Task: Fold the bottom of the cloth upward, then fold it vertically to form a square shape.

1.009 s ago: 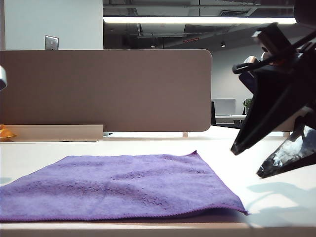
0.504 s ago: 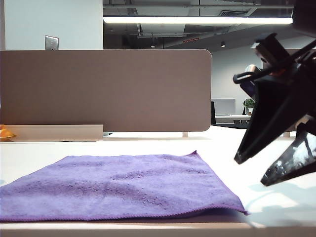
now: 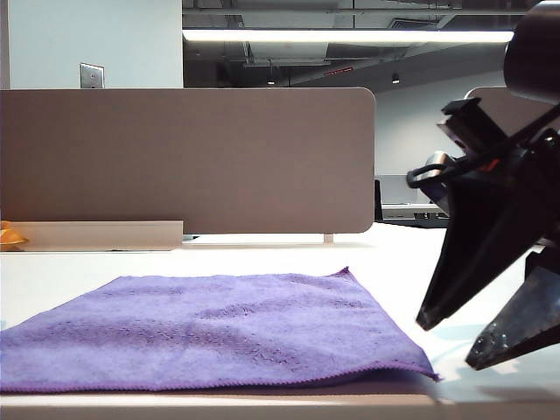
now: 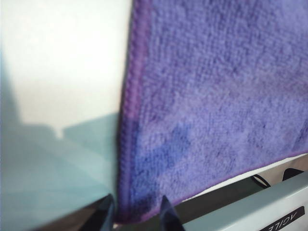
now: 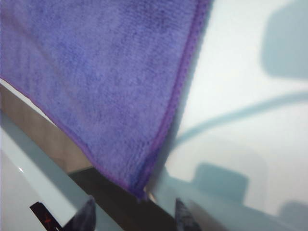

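Observation:
The purple cloth [image 3: 219, 328] lies flat on the white table [image 3: 394, 254], its front hem along the table's near edge. My right gripper [image 3: 451, 343] hangs open just off the cloth's front right corner, fingertips close to the table. In the right wrist view that cloth corner [image 5: 142, 187] sits just ahead of the gap of the open right gripper [image 5: 134, 214]. My left gripper [image 4: 137, 214] is open, and the cloth's front left corner [image 4: 144, 192] reaches in between its fingertips [image 4: 107, 207]. The left gripper is outside the exterior view.
A beige divider panel [image 3: 188, 157] stands across the back of the table. A small orange object [image 3: 9, 236] sits at the far left by the panel's base. The table's front edge [image 3: 262, 404] runs right under the cloth's hem.
My right gripper has sunk toward the table beside the cloth's front right corner, still open. A sliver of the left arm at the exterior view's left edge has gone. The cloth lies unmoved.

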